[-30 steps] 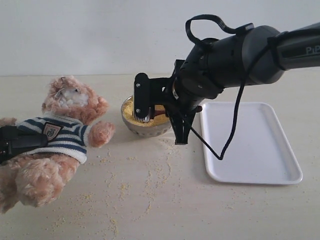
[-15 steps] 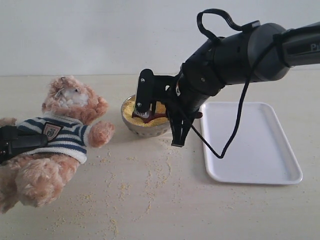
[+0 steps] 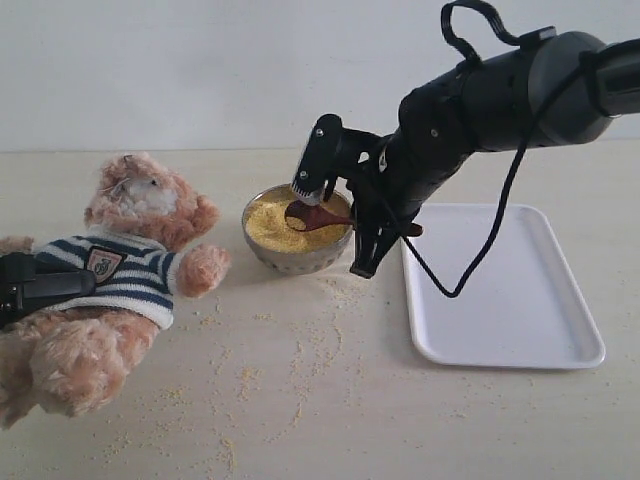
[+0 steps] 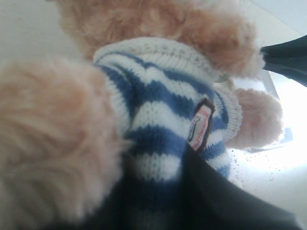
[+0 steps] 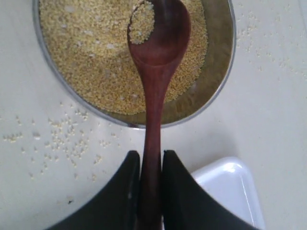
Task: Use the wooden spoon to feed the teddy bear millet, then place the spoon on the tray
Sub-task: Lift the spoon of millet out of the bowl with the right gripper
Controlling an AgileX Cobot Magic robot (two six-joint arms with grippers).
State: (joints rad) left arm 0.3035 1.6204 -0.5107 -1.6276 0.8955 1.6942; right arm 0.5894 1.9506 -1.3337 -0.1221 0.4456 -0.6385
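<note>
At centre, millet [image 5: 142, 21] is scooped on the spoon [image 5: 156, 72] clamped by the right gripper [image 5: 150, 160]; the bear [image 3: 140, 200], clasped by the left gripper [image 3: 60, 281], is unfed.

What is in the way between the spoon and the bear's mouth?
Nothing visible does. The spoon, clamped in the right gripper, hangs over the bowl of millet, and only bare table lies between the bowl and the bear.
</note>
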